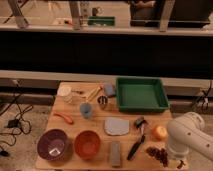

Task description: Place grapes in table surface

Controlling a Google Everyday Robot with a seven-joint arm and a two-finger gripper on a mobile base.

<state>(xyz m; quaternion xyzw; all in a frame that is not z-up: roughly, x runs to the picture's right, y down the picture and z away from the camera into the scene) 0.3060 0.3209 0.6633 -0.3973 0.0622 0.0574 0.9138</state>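
Your inventory, operator. Table surface point(75, 111): light tan planks. Grapes point(158, 154): dark bunch lying on the near right corner of the table surface, just left of the white arm point(192, 140). Gripper point(179, 162): low at that near right corner, right beside the grapes; whether it grips or stands wide, you cannot tell. Orange fruit point(159, 132): just behind the grapes. Black brush point(136, 142): left of the grapes. Green tray point(141, 93): far right. Purple bowl point(52, 144) and orange bowl point(87, 143): near left.
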